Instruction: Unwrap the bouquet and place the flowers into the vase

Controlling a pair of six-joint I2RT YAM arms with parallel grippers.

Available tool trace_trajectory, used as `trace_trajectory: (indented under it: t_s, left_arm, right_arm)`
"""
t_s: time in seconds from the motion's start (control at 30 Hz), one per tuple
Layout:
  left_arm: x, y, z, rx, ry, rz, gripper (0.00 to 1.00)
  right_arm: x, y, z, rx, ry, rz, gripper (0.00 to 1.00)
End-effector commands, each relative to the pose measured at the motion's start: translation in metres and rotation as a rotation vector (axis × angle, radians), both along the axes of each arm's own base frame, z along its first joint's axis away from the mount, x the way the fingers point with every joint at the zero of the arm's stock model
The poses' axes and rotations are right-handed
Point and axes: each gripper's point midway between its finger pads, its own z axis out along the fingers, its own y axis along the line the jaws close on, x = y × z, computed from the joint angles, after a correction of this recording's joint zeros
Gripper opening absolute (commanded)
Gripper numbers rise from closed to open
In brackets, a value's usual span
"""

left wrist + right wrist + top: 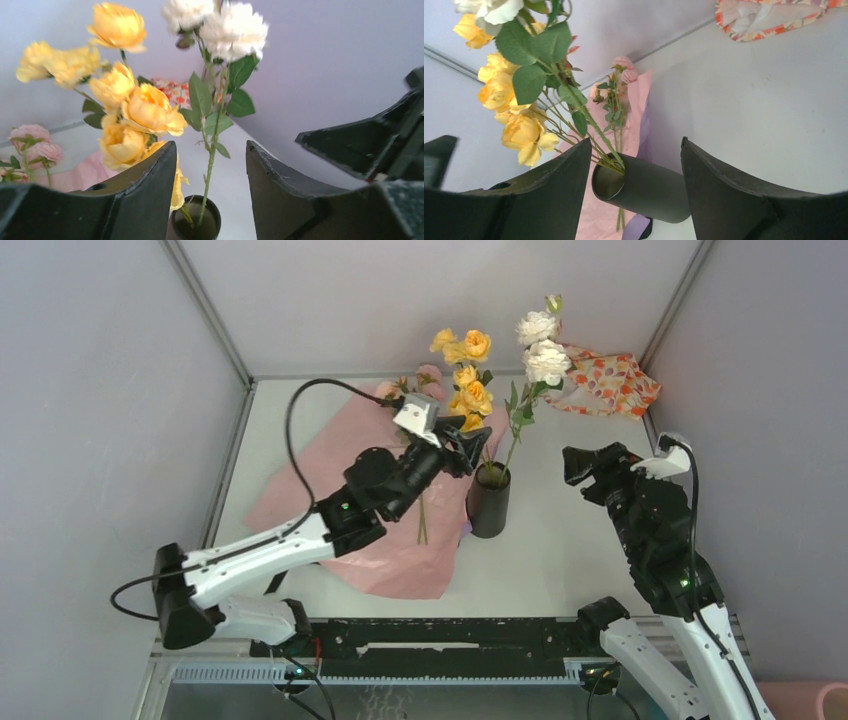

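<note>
At the near edge: both arm bases sit side by side; the left arm reaches forward and rightward over the table, and the right arm rises on its own side.
Wrapping paper: a crinkled pink sheet lying spread flat on the table under the left arm, with a strip of purple showing at its edge beside the vase.
Vase: a matte black cylinder standing upright at the right edge of the paper, between the two grippers, with green stems in its mouth.
Right gripper: to the right of the vase and apart from it, facing it; its jaws stand wide and nothing is between them.
Left gripper: just above and left of the vase's mouth, close beside the yellow stems; its jaws are spread and hold nothing.
Yellow roses: a leafy cluster standing in the vase, leaning left.
White roses: two blooms on a long stem in the same vase, leaning right.
Pink roses: lying on the far part of the paper, outside the vase, stems pointing toward the near edge.
Patterned cloth: orange-flowered, crumpled at the far right corner, well apart from the vase.
</note>
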Motion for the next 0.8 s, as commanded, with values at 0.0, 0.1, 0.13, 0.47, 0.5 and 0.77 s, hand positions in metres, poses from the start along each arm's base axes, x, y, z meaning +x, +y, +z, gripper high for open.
trace_trajectory:
  t_s: [0.0, 0.1, 0.13, 0.47, 0.5, 0.77]
  left_arm:
    - [-0.012, 0.047, 0.045, -0.109, -0.027, 0.091, 0.59]
    - [-0.002, 0.086, 0.049, -0.167, 0.035, 0.260, 0.64]
    - [0.004, 0.097, 0.046, -0.167, 0.063, 0.329, 0.65]
    - [0.083, 0.142, -0.032, -0.177, 0.436, 0.451, 0.63]
    - [0.089, 0.143, -0.041, -0.175, 0.468, 0.440, 0.63]
    - [0.158, 0.131, -0.097, -0.084, 0.667, 0.351, 0.58]
  right_arm:
    - [0.003, 0.008, 0.027, 0.004, -0.102, 0.050, 0.75]
    - [0.005, 0.016, 0.047, -0.011, -0.142, 0.094, 0.76]
    - [0.006, 0.020, 0.054, -0.015, -0.153, 0.114, 0.76]
    - [0.035, 0.058, 0.104, -0.072, -0.132, 0.271, 0.76]
    - [0.038, 0.059, 0.105, -0.078, -0.118, 0.270, 0.76]
    - [0.048, 0.033, 0.109, -0.077, -0.072, 0.108, 0.77]
